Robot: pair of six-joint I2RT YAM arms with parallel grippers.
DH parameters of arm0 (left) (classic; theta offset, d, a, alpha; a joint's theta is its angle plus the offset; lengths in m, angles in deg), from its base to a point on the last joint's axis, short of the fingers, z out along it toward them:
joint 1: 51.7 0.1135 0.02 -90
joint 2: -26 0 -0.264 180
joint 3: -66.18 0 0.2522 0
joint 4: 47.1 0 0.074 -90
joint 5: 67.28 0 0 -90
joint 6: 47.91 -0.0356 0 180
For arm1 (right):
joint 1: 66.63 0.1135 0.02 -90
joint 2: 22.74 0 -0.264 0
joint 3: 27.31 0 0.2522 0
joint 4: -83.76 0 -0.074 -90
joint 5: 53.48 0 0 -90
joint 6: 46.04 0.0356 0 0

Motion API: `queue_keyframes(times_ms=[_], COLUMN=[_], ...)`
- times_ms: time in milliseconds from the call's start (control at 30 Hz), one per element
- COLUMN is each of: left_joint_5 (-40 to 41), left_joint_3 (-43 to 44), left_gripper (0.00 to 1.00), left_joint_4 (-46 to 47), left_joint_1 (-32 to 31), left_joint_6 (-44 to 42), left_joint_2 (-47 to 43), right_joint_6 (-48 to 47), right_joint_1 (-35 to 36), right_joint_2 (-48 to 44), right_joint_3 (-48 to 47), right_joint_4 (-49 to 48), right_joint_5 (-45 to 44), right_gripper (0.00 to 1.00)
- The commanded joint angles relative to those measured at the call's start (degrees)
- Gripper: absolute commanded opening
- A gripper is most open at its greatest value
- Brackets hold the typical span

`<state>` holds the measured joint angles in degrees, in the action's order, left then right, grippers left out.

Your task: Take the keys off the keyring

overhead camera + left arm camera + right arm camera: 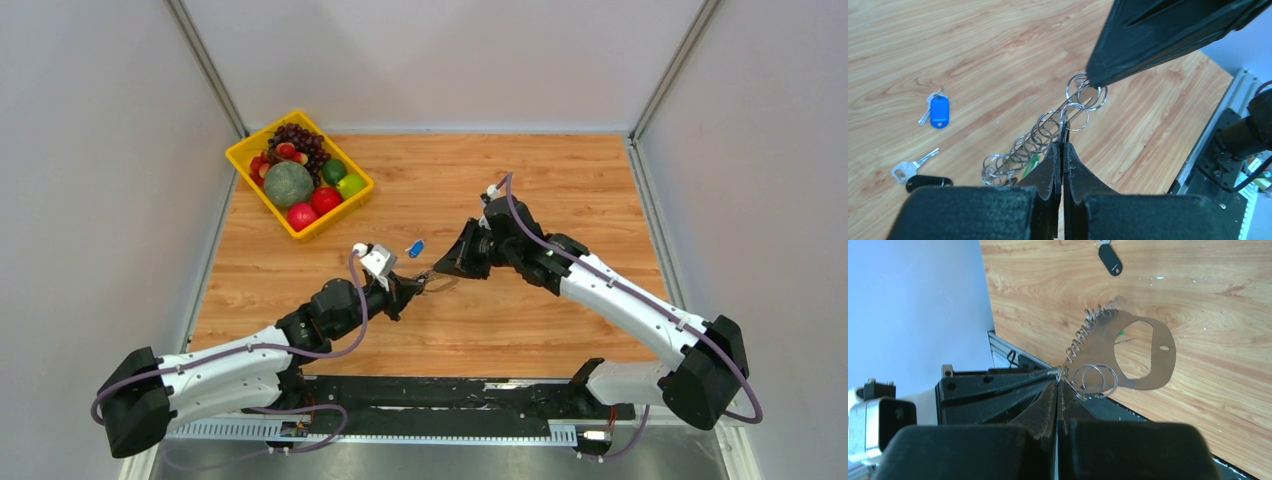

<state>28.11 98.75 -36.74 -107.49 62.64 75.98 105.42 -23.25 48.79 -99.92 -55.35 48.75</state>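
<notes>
Keyring [1103, 332], a flat brassy loop strung with small steel rings [1047, 126], is held over the grained wooden table [560, 190]. Well beyond and left of the keyring, a yellow plastic basket [335, 212] is filled with fruit [289, 184]. The right gripper [1060, 382] is clamped on the keyring's edge; the left gripper [1063, 139] is pinched on one of the small steel rings. A blue-tagged key [938, 111] and a black-tagged key [923, 182] are laid near the keyring.
</notes>
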Motion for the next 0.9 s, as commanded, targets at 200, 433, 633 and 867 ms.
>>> queue_keyframes(times_ms=[200, 433, 633, 867], left_joint_5=[2.8, 2.8, 2.1, 1.8], left_joint_3=[2.3, 1.1, 0.0, -0.5], left_gripper=[0.00, 0.00, 0.00, 0.00], left_joint_4=[-5.6, -3.4, -1.4, -0.3], left_joint_1=[0.2, 0.2, 0.2, 0.2], left_joint_6=[-5.0, -5.9, -5.5, -5.1], left_joint_2=[0.4, 0.1, -0.2, -0.1], right_joint_6=[-8.5, -12.5, -17.3, -20.4], right_joint_1=[-1.5, -1.6, -1.7, -1.7], right_joint_2=[2.0, 1.3, -0.8, -1.2], right_joint_3=[1.4, 2.8, 4.1, 5.4], right_joint_4=[-2.8, -2.8, -2.2, -1.4], right_joint_5=[21.9, 22.0, 18.7, 14.2], right_gripper=[0.00, 0.00, 0.22, 0.32])
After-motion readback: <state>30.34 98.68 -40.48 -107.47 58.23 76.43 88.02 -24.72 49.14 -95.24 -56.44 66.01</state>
